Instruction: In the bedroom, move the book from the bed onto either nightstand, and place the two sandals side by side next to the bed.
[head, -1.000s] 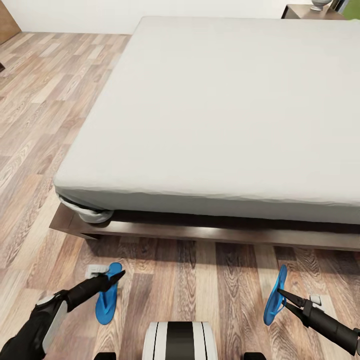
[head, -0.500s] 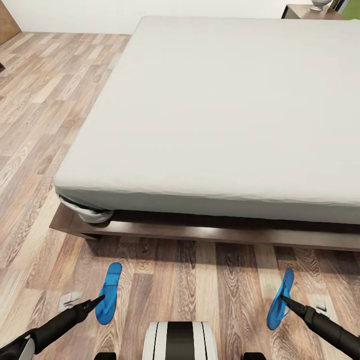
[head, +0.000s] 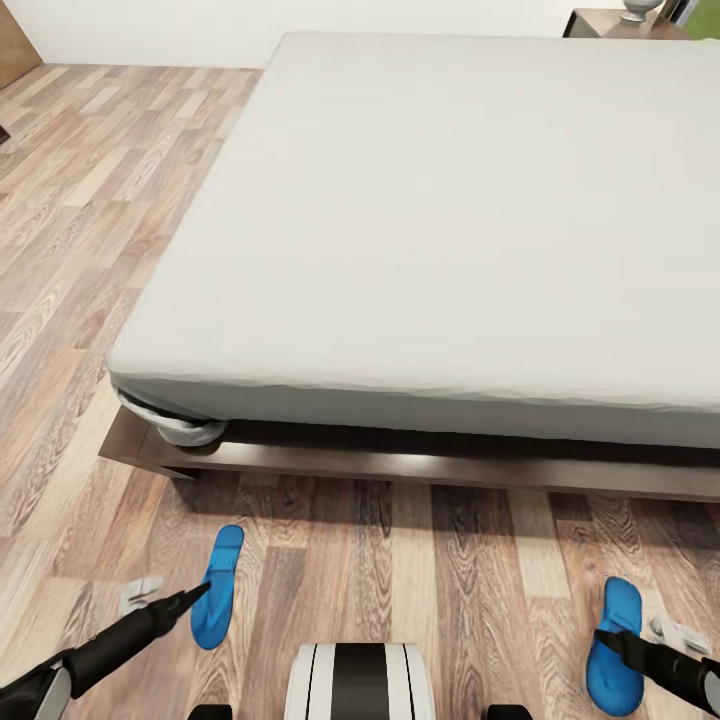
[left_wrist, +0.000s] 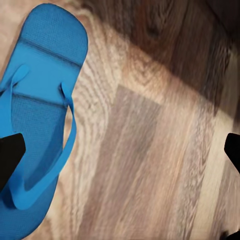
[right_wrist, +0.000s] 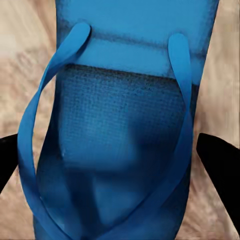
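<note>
Looking down from the head view, the bed (head: 450, 230) filled the upper frame, with one sandal (head: 218, 586) flat on the wood floor (head: 420, 580) near its foot, the left gripper (head: 195, 598) tip touching it. The other sandal (head: 616, 660) lay well apart under the right gripper (head: 612, 642). In the left wrist view, the jaws stood spread, that sandal (left_wrist: 37, 125) beside one fingertip (left_wrist: 9, 155). In the right wrist view, spread jaws straddled the second sandal (right_wrist: 125, 125).

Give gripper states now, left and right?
Left gripper: open, holding nothing, beside a bright blue flat sandal.
Right gripper: open, straddling the other blue sandal.
</note>
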